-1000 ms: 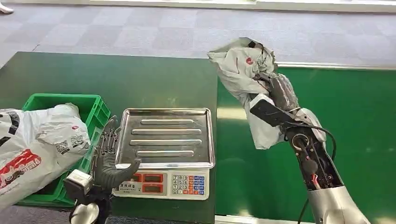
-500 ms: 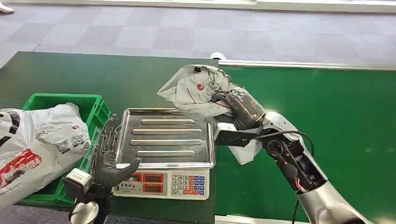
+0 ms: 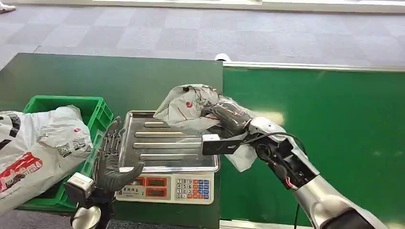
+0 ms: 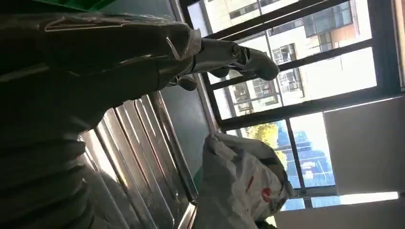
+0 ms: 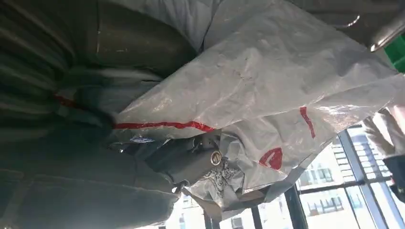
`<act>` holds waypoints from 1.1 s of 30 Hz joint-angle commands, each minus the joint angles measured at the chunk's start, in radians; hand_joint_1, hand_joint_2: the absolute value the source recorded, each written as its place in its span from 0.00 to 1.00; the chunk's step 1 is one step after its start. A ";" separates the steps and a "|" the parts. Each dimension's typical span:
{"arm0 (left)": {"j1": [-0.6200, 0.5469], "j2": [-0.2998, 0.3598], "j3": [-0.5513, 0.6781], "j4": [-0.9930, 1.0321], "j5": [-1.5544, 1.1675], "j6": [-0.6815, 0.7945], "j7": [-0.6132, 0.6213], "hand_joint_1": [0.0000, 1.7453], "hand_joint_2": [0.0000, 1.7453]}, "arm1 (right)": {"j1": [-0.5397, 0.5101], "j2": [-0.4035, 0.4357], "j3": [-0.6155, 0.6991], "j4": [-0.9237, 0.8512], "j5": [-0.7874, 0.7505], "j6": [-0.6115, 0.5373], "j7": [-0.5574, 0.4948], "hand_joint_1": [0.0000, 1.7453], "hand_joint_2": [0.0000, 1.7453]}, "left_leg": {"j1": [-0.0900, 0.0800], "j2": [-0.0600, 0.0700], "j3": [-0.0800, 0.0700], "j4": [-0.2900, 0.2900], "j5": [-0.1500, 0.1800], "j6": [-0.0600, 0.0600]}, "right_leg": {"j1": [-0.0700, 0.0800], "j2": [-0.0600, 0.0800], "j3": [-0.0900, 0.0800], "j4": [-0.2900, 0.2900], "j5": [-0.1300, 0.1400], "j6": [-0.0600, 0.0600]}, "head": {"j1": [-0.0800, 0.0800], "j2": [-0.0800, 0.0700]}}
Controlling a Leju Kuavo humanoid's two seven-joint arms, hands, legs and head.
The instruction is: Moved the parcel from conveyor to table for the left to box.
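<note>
My right hand [image 3: 229, 114] grips a crumpled white plastic parcel [image 3: 188, 107] with red marks and holds it over the far right corner of the scale's steel tray [image 3: 167, 143]. Up close, the parcel [image 5: 267, 109] wraps around my right hand [image 5: 95, 124]. The parcel [image 4: 239, 186] hangs beyond the tray [image 4: 138, 143] in the left wrist view. My left hand [image 3: 111, 157] stands upright and open at the tray's left edge, holding nothing. The green box [image 3: 93, 107] sits at the left with a large white parcel [image 3: 40, 143] lying in it.
The scale's keypad and red displays [image 3: 167, 186] face me at the near edge of the dark green table [image 3: 110, 78]. The bright green conveyor [image 3: 334, 124] runs on the right. Grey tiled floor [image 3: 191, 28] lies beyond.
My right arm has swung left and down, carrying the parcel from above the conveyor to just over the scale tray. My left hand has stayed still.
</note>
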 commanded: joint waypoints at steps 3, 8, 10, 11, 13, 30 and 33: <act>-0.053 0.015 -0.025 0.076 0.011 -0.016 0.005 0.00 1.00 | -0.147 0.163 0.178 0.357 0.102 -0.079 -0.024 1.00 1.00 | -0.002 0.003 0.001 -0.001 0.001 0.003 | -0.001 0.002 -0.001 0.000 0.001 -0.002 | 0.000 0.000; -0.043 0.021 -0.030 0.075 0.014 -0.030 0.002 0.00 1.00 | -0.134 0.242 0.195 0.450 0.129 -0.096 -0.048 1.00 1.00 | -0.001 0.004 0.002 -0.002 0.000 0.001 | -0.001 0.003 0.000 0.000 0.001 -0.002 | 0.000 0.000; -0.050 0.024 -0.039 0.091 0.015 -0.036 -0.001 0.00 1.00 | -0.128 0.261 0.190 0.481 0.135 -0.123 -0.059 1.00 1.00 | -0.001 0.003 0.003 -0.002 0.000 0.001 | -0.001 0.002 0.000 0.000 0.000 -0.002 | 0.000 0.000; -0.054 0.025 -0.044 0.102 0.017 -0.038 -0.005 0.00 1.00 | -0.129 0.275 0.191 0.509 0.148 -0.156 -0.068 1.00 1.00 | -0.001 0.001 0.002 -0.001 0.000 0.001 | -0.001 0.000 0.000 0.000 0.000 -0.001 | -0.001 0.000; -0.054 0.025 -0.044 0.102 0.017 -0.038 -0.005 0.00 1.00 | -0.129 0.275 0.191 0.509 0.148 -0.156 -0.068 1.00 1.00 | -0.001 0.001 0.002 -0.001 0.000 0.002 | -0.001 0.001 0.000 0.000 0.000 -0.001 | -0.001 0.000; -0.127 0.002 -0.077 0.146 0.017 -0.064 0.008 0.00 1.00 | -0.081 0.327 0.144 0.608 0.184 -0.181 -0.060 0.58 1.00 | -0.001 0.000 0.002 -0.001 0.000 0.001 | 0.000 -0.001 0.001 0.000 0.000 -0.001 | 0.000 0.000; -0.125 0.002 -0.074 0.145 0.017 -0.065 0.008 0.00 1.00 | -0.079 0.326 0.139 0.619 0.188 -0.175 -0.040 0.16 1.00 | -0.001 0.000 0.002 -0.001 0.000 0.001 | 0.000 -0.001 0.001 0.000 0.000 -0.001 | -0.001 0.000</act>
